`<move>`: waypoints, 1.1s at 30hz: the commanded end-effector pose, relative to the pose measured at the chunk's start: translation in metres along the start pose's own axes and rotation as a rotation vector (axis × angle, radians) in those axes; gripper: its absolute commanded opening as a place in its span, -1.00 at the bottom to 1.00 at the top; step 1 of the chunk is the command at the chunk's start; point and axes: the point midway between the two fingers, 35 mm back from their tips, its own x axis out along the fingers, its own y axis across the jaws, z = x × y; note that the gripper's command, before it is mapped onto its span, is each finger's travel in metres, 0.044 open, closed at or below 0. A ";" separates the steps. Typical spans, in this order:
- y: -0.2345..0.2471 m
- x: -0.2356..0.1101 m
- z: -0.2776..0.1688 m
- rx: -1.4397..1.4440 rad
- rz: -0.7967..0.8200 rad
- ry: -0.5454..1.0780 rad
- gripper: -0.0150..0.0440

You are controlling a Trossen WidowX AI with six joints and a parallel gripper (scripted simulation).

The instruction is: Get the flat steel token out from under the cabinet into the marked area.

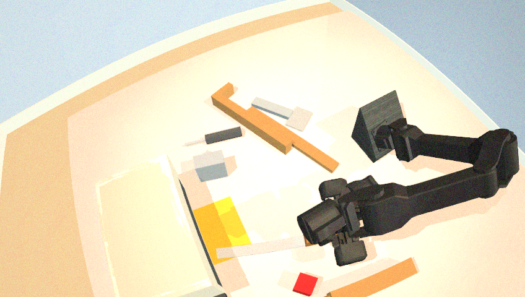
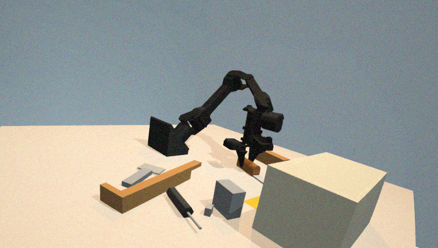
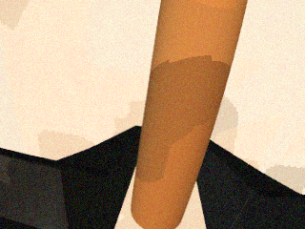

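Your jaws (image 2: 246,159) clamped on orange handle (image 2: 249,167) of long tool; its pale flat blade (image 1: 259,248) lies on table (image 1: 368,73), tip reaching across yellow marked area (image 1: 217,224) to cabinet's (image 2: 316,196) lower front edge. Steel token not visible in any view, so you cannot tell where it sits. Red block (image 1: 305,283) near table's front edge, just beside tool

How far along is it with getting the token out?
Done: a tool is picked up; the gripper is shut on its orange handle. In hand: its pale blade lies across the yellow marked area toward the cabinet. Left: no token shows in the area yet; then set the tool down, open, move clear.
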 end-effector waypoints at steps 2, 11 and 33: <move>0.000 -0.001 0.000 0.038 0.000 0.001 -0.49; 0.000 -0.001 0.000 0.113 0.000 0.002 -0.49; -0.002 -0.003 0.001 0.275 -0.001 0.003 -0.49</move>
